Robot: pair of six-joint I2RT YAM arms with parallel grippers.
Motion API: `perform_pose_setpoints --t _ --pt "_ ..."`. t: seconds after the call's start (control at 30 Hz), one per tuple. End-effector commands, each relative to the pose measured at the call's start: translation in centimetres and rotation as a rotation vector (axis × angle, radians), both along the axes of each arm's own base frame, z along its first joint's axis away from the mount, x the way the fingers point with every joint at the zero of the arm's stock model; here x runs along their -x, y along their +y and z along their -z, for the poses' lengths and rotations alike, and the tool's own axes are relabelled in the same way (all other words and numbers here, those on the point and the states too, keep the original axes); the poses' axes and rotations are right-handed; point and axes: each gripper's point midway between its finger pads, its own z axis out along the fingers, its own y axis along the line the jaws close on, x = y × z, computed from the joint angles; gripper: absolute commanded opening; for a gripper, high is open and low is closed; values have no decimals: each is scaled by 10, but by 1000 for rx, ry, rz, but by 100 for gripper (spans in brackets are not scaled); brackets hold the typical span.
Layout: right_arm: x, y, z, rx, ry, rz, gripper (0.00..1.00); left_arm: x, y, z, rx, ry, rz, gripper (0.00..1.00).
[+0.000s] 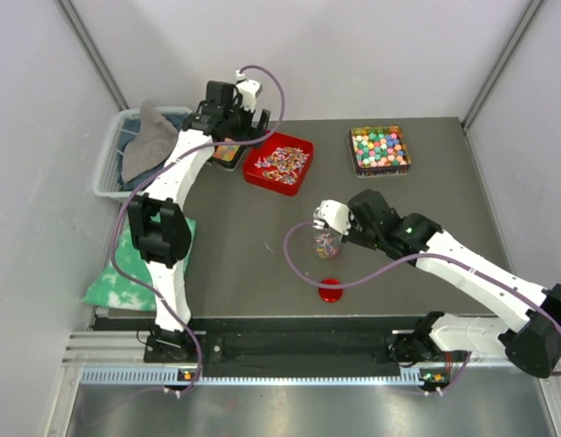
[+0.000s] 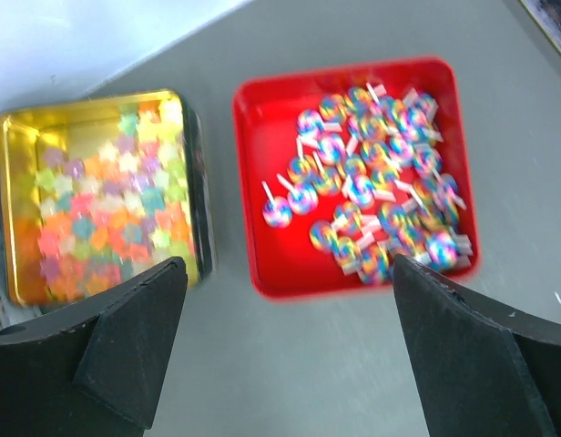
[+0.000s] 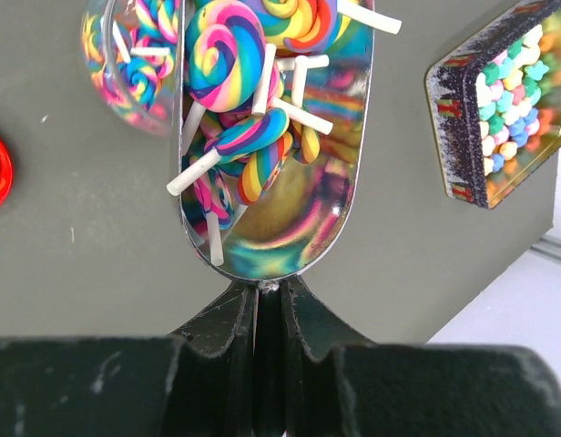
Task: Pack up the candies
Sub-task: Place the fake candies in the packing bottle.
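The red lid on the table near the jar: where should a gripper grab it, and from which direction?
Across its round edge, from straight above. The red lid lies flat on the table, so only its rim offers opposite sides to pinch. The jar stands apart, but a purple cable seems to pass close behind it, so fingers would probably fit best at its left and right.
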Motion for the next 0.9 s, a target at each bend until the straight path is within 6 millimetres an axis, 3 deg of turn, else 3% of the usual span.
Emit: perform_pose_setpoints --t 0.0,0.27,0.87 --pt "3 -1 -20 -42 -35 -44 0 36 6 4 -20 63 42 99" --pt "16 -14 -23 31 -9 -104 0 62 12 12 -53 107 80 99" --pt "13 -31 -23 189 20 -120 0 84 6 10 -29 137 143 99"
